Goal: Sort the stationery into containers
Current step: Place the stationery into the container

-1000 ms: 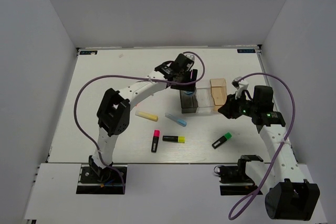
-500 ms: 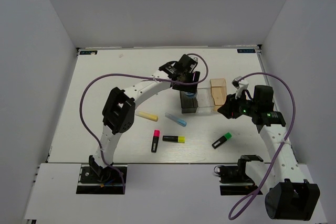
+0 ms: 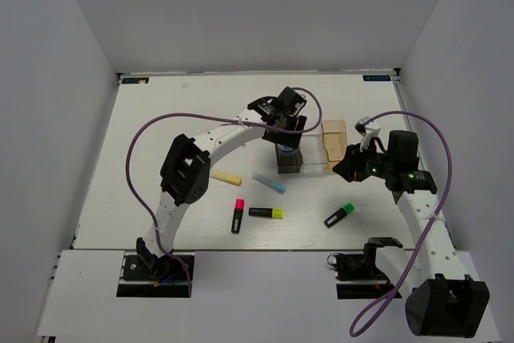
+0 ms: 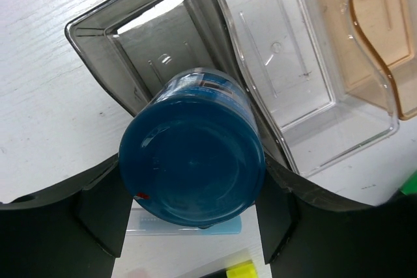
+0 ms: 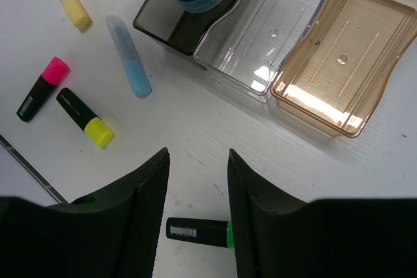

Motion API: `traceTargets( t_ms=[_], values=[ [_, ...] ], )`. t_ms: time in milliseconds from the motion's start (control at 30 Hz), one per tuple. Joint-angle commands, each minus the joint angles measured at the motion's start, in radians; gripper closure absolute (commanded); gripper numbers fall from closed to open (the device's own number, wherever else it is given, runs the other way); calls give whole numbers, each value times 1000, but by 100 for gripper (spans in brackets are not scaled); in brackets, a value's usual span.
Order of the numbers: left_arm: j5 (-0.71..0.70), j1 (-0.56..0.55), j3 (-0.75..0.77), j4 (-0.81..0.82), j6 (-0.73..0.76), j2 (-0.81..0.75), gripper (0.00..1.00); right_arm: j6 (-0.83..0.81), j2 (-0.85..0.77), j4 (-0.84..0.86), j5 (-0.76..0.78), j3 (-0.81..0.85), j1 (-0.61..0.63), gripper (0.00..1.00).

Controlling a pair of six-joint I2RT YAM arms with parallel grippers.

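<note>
My left gripper (image 4: 192, 190) is shut on the small blue round jar (image 4: 192, 148) and holds it just above the dark smoky grey bin (image 4: 104, 50). From above, that gripper (image 3: 287, 130) hangs over the left end of the row of containers: grey (image 3: 289, 160), clear (image 3: 314, 156) and tan (image 3: 334, 138). My right gripper (image 5: 197, 161) stands open over the table, with the green-capped highlighter (image 5: 199, 231) lying below its fingers. A pale yellow stick (image 3: 225, 177), a light blue stick (image 3: 269, 183), a pink-capped highlighter (image 3: 238, 215) and a yellow-capped highlighter (image 3: 266, 213) lie loose on the table.
The clear bin (image 5: 260, 30) and the tan bin (image 5: 339, 63) hold nothing. White walls close in the table on three sides. Purple cables loop above both arms.
My left gripper has moved down a little with the blue jar, over the dark bin. The right arm has stayed in place.
</note>
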Motion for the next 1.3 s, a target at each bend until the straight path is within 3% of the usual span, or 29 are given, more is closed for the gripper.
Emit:
traceTargets(
  t_ms=[0,233,300,400,533,1000,1133,1267],
  values=[
    [-37,-8,58,-2,27,-17,100,5,-6,-8,-17,44,-2,55],
    [-58,-13,51,-8,41,-10,98,6,-6,-8,-18,45,-2,54],
    [-58,-14,51,-8,41,-8,90,6,-6,-7,-20,42,-2,54],
    [-57,-13,54,-8,36,-4,54,3,-5,-7,-18,44,1,54],
    [-46,-11,63,-8,32,1,36,3,-5,-8,-17,44,-2,54],
    [-20,-16,86,-10,16,-2,10,2,-8,-8,-15,44,-2,53],
    [-20,-13,75,-8,12,-8,10,0,-8,-7,-14,41,-2,53],
    [-27,-13,31,13,2,-75,57,0,-6,-7,-11,39,-1,51]
  ],
)
